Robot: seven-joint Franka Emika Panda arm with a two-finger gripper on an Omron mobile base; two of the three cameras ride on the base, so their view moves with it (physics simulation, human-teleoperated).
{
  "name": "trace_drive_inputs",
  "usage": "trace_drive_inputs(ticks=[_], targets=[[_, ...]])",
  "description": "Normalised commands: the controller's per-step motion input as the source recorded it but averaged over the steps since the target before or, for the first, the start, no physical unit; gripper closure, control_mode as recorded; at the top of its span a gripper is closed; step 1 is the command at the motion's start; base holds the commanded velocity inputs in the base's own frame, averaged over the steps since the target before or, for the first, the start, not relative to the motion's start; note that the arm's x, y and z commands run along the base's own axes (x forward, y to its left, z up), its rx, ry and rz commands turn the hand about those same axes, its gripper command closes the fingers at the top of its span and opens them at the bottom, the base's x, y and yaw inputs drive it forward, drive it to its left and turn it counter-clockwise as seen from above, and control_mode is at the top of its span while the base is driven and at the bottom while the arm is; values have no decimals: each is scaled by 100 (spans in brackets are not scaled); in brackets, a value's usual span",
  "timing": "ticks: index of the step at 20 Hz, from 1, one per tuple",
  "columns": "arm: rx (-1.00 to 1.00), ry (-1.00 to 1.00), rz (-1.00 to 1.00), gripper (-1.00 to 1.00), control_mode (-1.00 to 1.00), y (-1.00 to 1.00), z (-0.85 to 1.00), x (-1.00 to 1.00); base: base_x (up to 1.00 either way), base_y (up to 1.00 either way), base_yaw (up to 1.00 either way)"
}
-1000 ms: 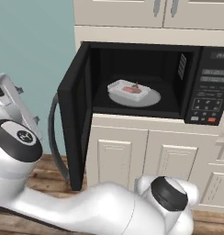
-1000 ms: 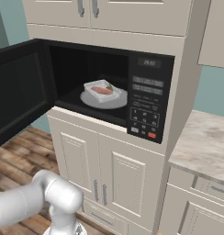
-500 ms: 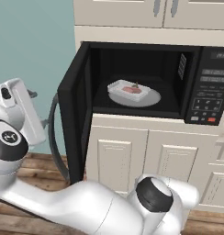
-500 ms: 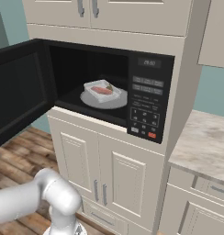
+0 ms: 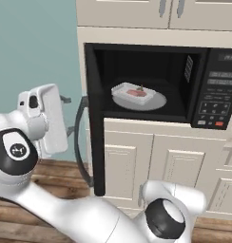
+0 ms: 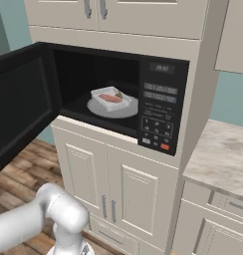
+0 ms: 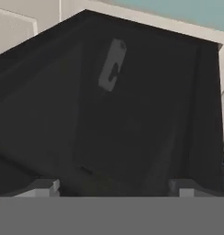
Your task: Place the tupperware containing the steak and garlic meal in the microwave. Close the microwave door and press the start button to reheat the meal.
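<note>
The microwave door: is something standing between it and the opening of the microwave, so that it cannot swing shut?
Nothing visible blocks it. The microwave door stands wide open, and the tupperware sits fully inside on the turntable, behind the front edge. The open gripper faces the door's outer side, not the swing path.

The tupperware [image 5: 129, 93] looks like translucent white plastic; the microwave [image 6: 158, 107] and its door [image 6: 19, 99] are smooth black with a faint sheen. Cabinet fronts [image 6: 103, 184] look matt cream-painted, the floor [image 5: 61, 178] brown wood planks, the surface [image 6: 220, 159] pale marbled stone
</note>
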Motion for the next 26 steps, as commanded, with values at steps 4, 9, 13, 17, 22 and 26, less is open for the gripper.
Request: trace_drive_inputs(ticks=[4,9,13,17,22,26], targets=[[8,-26,-14,-100,-100,-100,-18,-17,0,0,0],[8,-17,-9,-100,-100,-100,-20,4,0,0,0],[8,-11,-7,-100,-100,-100,-17,26,0,0,0],[8,-9,-6,-100,-100,-100,-11,36,0,0,0],[8,-10,-5,-100,-100,-100,-7,33,0,0,0],[8,-10,-3,-100,-100,-100,-5,37,0,0,0]])
